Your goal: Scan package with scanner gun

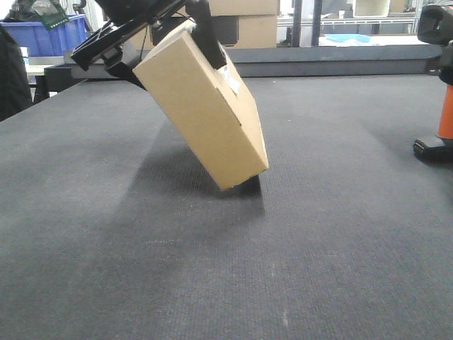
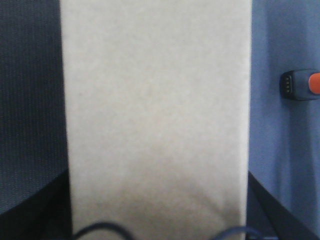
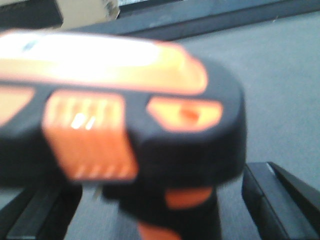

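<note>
The tan package (image 1: 205, 113) hangs tilted, its lower corner touching the grey mat, with a white label (image 1: 230, 78) on its upper right side. My left gripper (image 1: 166, 46) is shut on its top end. In the left wrist view the package (image 2: 155, 100) fills the frame between the dark fingers (image 2: 55, 210). The scanner gun (image 1: 442, 92) stands at the far right, with a black head, orange handle and black base; it also shows in the left wrist view (image 2: 300, 85). In the right wrist view my right gripper (image 3: 155, 205) is open, its fingers (image 3: 272, 195) straddling the blurred scanner gun (image 3: 125, 115) with gaps on both sides.
Larger stacked cardboard boxes with a black panel (image 1: 248, 25) stand behind the table's raised back edge (image 1: 340, 60). A blue bin (image 1: 49, 35) sits at the back left. A dark object (image 1: 10, 71) is at the left edge.
</note>
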